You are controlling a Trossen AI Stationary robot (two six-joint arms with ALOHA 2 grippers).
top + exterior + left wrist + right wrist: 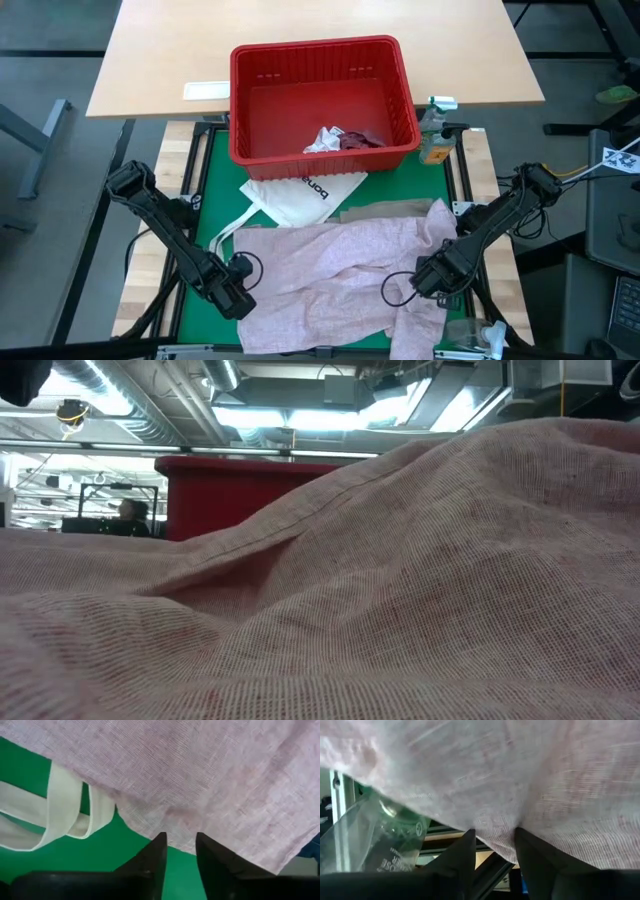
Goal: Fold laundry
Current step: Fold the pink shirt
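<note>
A mottled pink garment (330, 270) lies spread and creased on the green mat (215, 180), over a beige garment (385, 210). It fills the lower part of the low view (400, 580). My left gripper (238, 298) stands open at the pink garment's near left edge (150, 827), fingers pointing down (180, 840). My right gripper (428, 282) is open over the garment's right edge, which shows between its fingertips (494, 832). A white piece (322, 140) and a maroon piece (360, 140) lie in the red basket (250, 90). My left gripper's fingertips (161, 840) stand at the pink garment's hem, pointing down; I cannot tell whether they touch it. My right gripper comes slanting down onto the garment's right edge (495, 845) with open fingers. Creases run out from one fingertip (517, 832). The cloth is not pinched.
The white tote bag (300, 195) lies between basket and garment, its loop handles (65, 810) close to my left gripper. A bottle (435, 135) stands right of the basket. A clear bottle (380, 835) lies at the near right corner. A person (128, 515) sits far behind.
</note>
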